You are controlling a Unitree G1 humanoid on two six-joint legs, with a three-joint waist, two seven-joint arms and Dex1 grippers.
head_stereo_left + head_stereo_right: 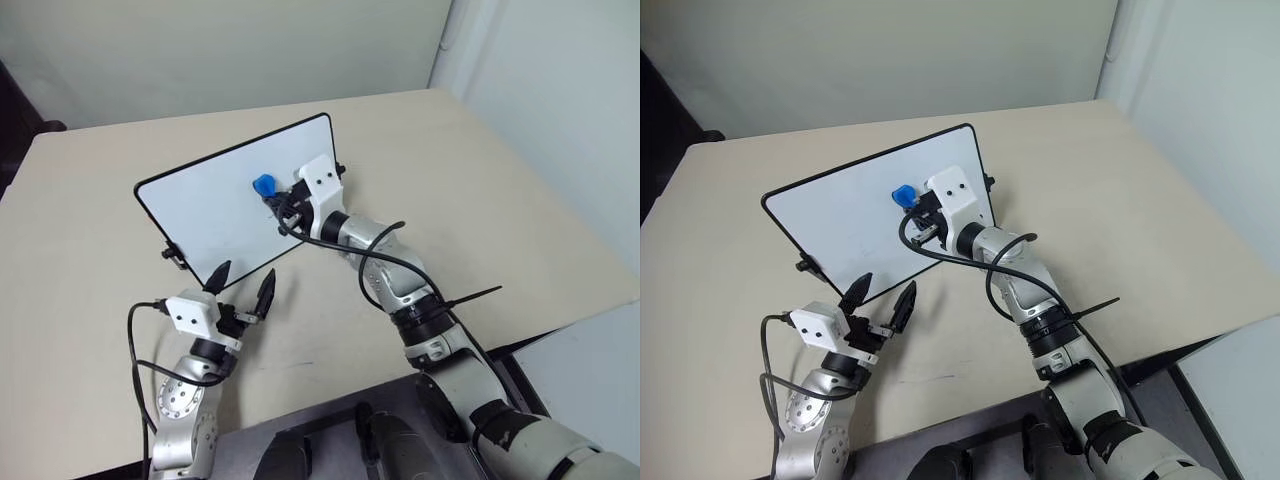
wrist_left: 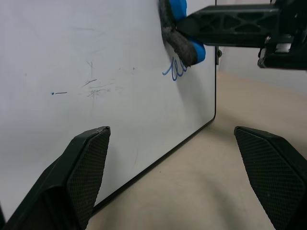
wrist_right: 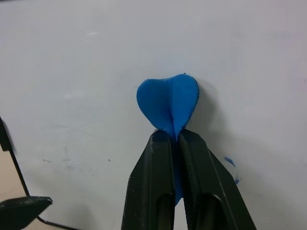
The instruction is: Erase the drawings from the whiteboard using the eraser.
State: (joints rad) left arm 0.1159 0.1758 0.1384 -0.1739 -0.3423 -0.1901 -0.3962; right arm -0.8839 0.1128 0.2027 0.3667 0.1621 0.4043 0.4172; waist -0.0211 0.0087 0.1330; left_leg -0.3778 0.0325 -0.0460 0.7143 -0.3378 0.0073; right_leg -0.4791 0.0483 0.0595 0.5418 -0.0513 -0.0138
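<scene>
Blue soft eraser (image 3: 169, 103), one, pinched into a fold by the right claw (image 3: 173, 139), pressed against one glossy white whiteboard (image 1: 215, 205), black-framed, beside one blue squiggle (image 2: 176, 69). Left claw (image 1: 243, 283) apart, empty, over matte beige worktop (image 1: 90, 230).
</scene>
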